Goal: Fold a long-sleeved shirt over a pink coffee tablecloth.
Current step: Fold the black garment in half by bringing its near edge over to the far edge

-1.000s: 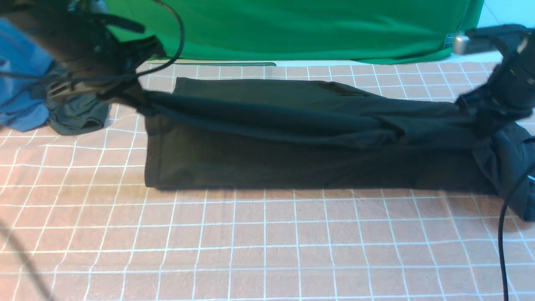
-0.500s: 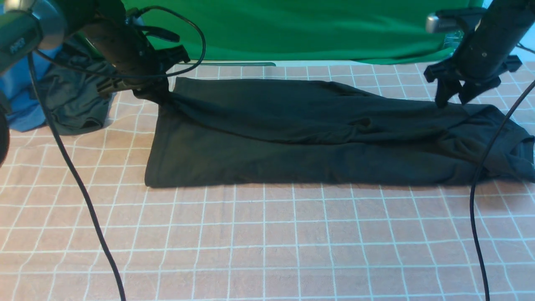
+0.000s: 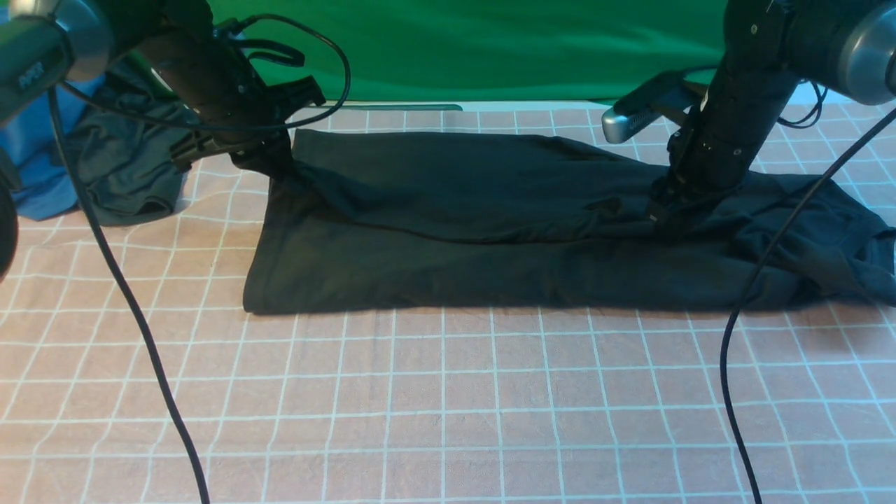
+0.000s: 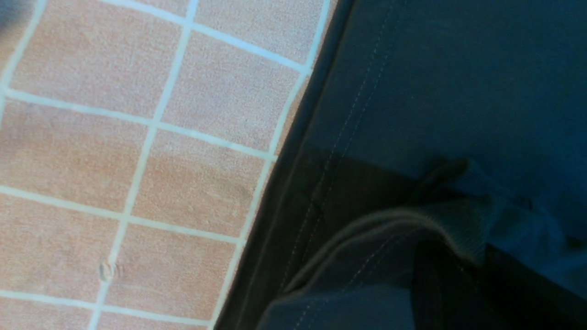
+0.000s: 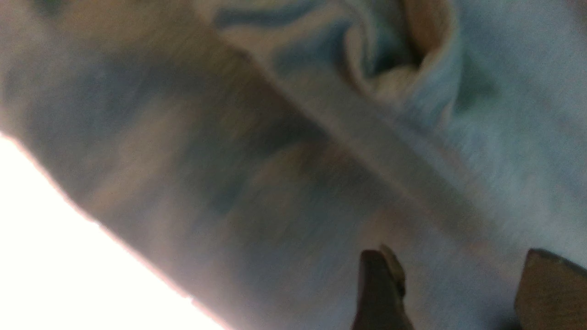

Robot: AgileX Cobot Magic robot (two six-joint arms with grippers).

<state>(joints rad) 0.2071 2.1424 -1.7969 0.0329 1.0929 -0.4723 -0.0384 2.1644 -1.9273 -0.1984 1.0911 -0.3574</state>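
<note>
We're pinching the far left corner of the long-sleeved shirt [image 3: 455, 210] with the left gripper [image 3: 273, 159], jaws closed tight on a gathered bunch of black cloth. In the left wrist view the stitched hem is running right alongside the white grid of the pink coffee tablecloth [image 3: 448, 406]. Over on the right, the right gripper [image 3: 663, 213] is moving just above rumpled cloth, and its fingertips [image 5: 378, 284] are standing apart, jaws parted with nothing clamped. The shirt is lying as a long band across the tabletop, its near edge straight and its right end bunched up at the frame's edge. Nearer us, a wide stretch of grid is lying open, with two black cables [image 3: 126, 294] crossing it. A small dark garment [image 3: 129, 175] and a blue garment [image 3: 35, 175] are crowding the left corner, and a green cloth [image 3: 490, 49] is hanging behind.
</note>
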